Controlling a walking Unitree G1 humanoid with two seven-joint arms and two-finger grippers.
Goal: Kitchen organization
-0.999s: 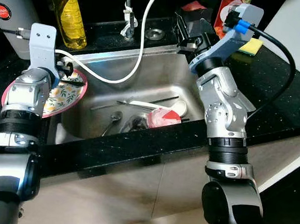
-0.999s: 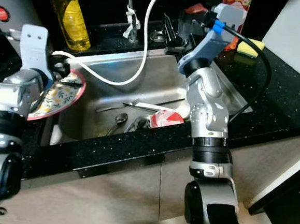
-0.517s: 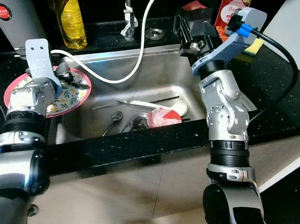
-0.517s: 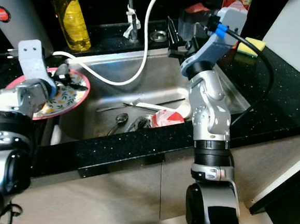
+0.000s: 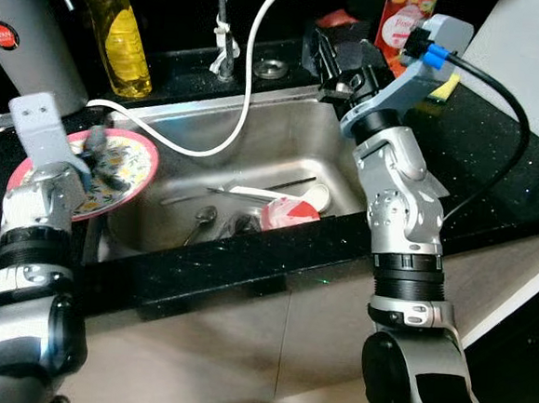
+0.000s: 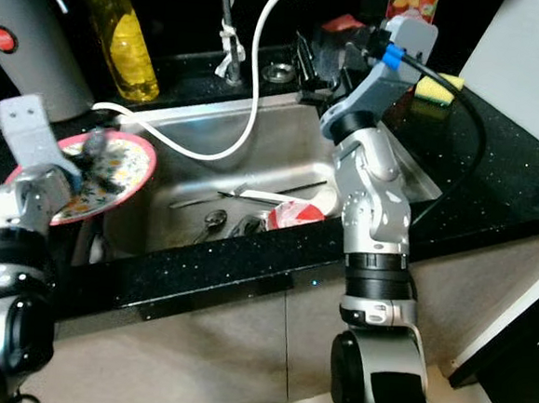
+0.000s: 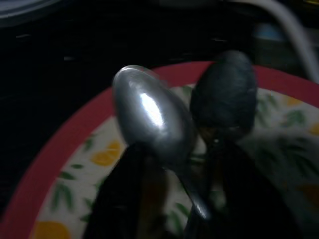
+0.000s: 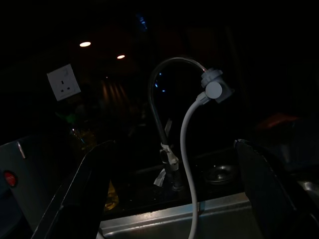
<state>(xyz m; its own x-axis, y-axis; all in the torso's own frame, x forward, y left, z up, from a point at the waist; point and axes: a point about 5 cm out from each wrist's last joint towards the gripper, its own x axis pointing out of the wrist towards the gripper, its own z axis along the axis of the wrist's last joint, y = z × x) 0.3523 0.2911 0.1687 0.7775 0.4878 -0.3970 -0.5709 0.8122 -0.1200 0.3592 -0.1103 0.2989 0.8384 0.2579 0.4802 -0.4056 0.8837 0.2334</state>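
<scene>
Left claw (image 7: pixel 174 199) with spoon (image 7: pixel 152 117) over floral plate (image 5: pixel 132 167)

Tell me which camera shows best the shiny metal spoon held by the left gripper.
The left wrist view: the shiny metal spoon shows close up, bowl and handle clamped between the black fingers above the red-rimmed floral plate. In both eye views it is a small blur at the left gripper.

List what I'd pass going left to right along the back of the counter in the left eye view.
Grey canister → yellow oil bottle → tap → round drain fitting → right gripper → yellow sponge.
</scene>
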